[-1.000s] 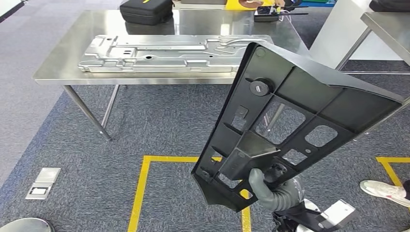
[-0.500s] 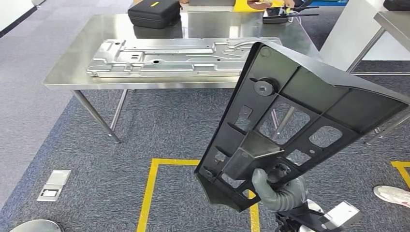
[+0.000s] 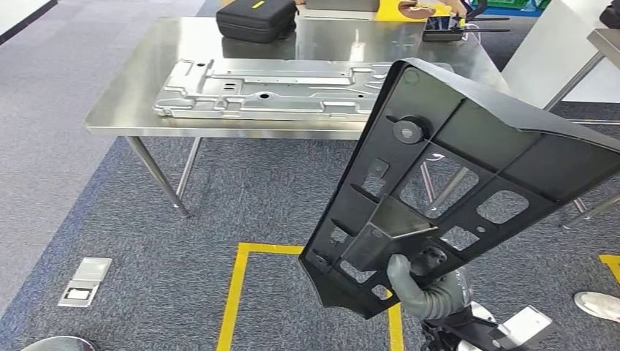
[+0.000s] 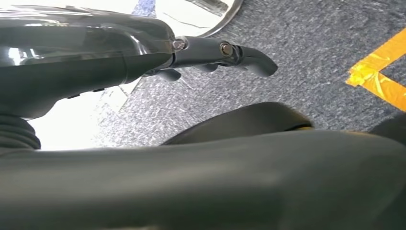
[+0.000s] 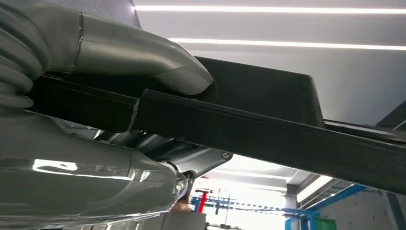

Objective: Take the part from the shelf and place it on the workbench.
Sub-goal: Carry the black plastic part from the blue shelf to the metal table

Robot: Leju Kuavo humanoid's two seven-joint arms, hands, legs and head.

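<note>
My right hand (image 3: 422,287) holds the black ribbed plastic part (image 3: 468,164) by its lower end, low in the head view. The part stands tilted, its upper end up to the right, and hides part of the table's right side. In the right wrist view the grey thumb (image 5: 143,55) presses on the part's (image 5: 268,129) black edge, with the fingers beneath it. The steel workbench (image 3: 128,110) stands ahead across the carpet. My left hand (image 4: 201,50) hangs over the carpet with its fingers stretched out, holding nothing.
A large stamped metal plate (image 3: 285,91) lies on the workbench, with a black case (image 3: 256,18) behind it. Yellow tape (image 3: 235,292) marks the carpet. A floor socket (image 3: 84,281) sits at the left. A person's shoe (image 3: 596,303) is at the right edge.
The whole view has shifted, so the camera has moved: the workbench now sits further right in the picture. The part stays in my right hand at the same tilt.
</note>
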